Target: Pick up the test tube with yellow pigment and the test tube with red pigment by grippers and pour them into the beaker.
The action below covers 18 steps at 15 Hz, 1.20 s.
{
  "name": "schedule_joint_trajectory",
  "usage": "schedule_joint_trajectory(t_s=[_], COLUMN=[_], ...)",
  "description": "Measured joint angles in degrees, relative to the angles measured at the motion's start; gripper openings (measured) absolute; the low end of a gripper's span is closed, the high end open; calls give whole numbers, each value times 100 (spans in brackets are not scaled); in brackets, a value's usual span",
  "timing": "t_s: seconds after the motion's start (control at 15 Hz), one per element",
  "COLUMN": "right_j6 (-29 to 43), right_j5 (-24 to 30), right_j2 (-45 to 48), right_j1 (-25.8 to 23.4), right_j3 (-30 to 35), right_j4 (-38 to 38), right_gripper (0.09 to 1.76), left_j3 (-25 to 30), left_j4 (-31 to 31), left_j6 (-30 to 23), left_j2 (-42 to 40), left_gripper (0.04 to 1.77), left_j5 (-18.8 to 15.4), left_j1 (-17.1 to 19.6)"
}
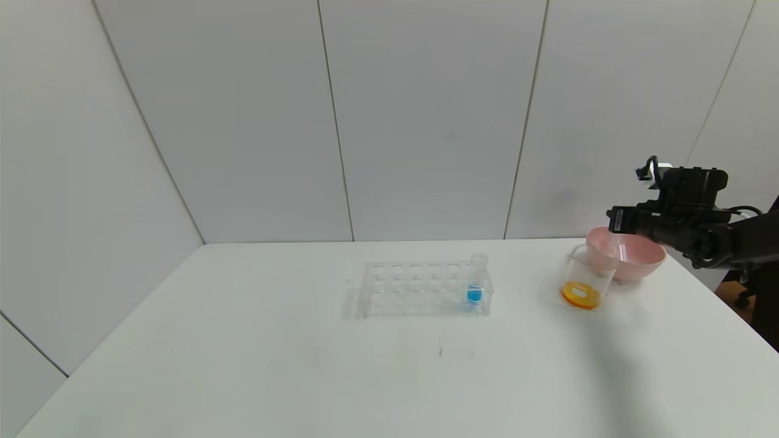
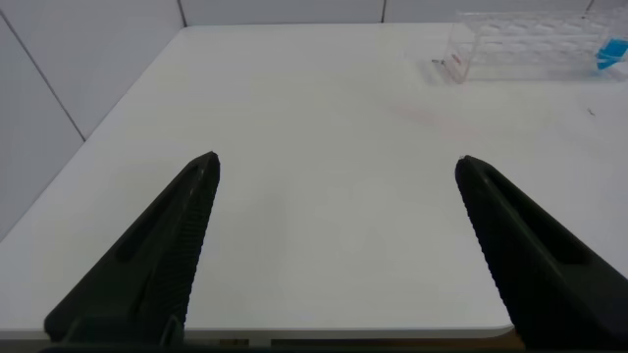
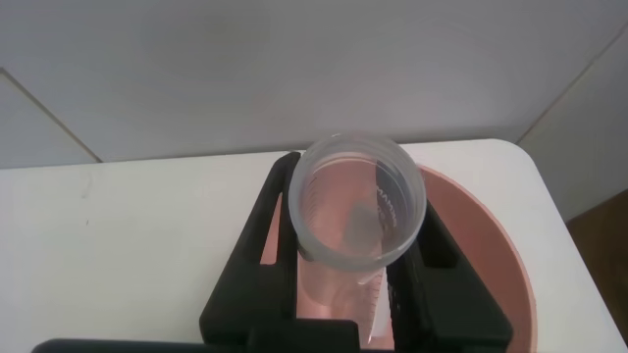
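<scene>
Closest thing to the robot is the left gripper (image 2: 334, 255), parked well above the near part of the white table (image 1: 304, 365) with its two black fingers (image 2: 157, 255) spread wide apart and nothing between them; it only shows up in its own wrist view, which looks across bare tabletop toward the rack. Further out, about mid-table, sits the clear plastic test tube rack (image 1: 420, 289), and the only tube standing in it is the one with blue liquid (image 1: 476, 281), at the rack's right end. Off to the right of the rack is the beaker (image 1: 585, 278), upright on the table with a pool of orange-yellow liquid in the bottom, so the pigments look like they've already gone in there. Right behind it and touching, or very nearly, is the pink bowl (image 1: 633, 258). The right gripper (image 1: 621, 226) hangs over the bowl's near-left rim, above and just behind the beaker, and its fingers are clamped on a clear test tube (image 3: 358, 211). In the right wrist view you look straight down the tube's open mouth with the pink bowl underneath, and the tube looks empty, no colour left in it, so honestly I can't tell whether it was the yellow one or the red one.
</scene>
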State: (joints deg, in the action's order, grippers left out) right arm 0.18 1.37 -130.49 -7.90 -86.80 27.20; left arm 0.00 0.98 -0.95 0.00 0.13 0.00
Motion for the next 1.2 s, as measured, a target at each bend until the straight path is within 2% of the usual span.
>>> schedule_joint_trajectory(t_s=[0.27,0.33,0.47,0.73,0.93,1.2], right_j6=[0,0,2,6,9,4], right_j5=[0,2,0,-13,-17,-24], right_j2=[-5,-2,6,6,13,138], right_j1=[-15,-23,-44,-48,-34,30], right_j3=[11,11,17,0,-2,67], right_j4=[-29,-90,-145,61,63,17], right_gripper=[57,63,89,121,137,150], left_j3=[0,0,0,0,0,0], left_j4=[0,0,0,0,0,0], left_j6=[0,0,0,2,0,0], left_j2=[0,0,0,0,0,0], left_gripper=[172,172,172,172,172,172], left_j5=[2,2,2,2,2,2], left_j1=[0,0,0,0,0,0])
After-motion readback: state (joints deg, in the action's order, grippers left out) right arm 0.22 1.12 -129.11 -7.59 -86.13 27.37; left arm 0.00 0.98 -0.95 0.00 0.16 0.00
